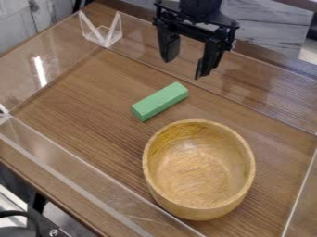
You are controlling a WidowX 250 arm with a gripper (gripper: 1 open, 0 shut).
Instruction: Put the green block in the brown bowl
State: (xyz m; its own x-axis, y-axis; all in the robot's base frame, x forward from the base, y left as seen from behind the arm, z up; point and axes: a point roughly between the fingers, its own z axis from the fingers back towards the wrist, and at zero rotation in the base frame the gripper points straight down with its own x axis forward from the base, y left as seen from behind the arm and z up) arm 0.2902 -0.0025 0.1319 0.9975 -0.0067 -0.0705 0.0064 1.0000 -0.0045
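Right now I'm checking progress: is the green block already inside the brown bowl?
No, the green block lies on the wooden tabletop, up and left of the brown bowl, which holds nothing.

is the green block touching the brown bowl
Apart. The camera view shows bare wooden table between the green block and the brown bowl's rim.
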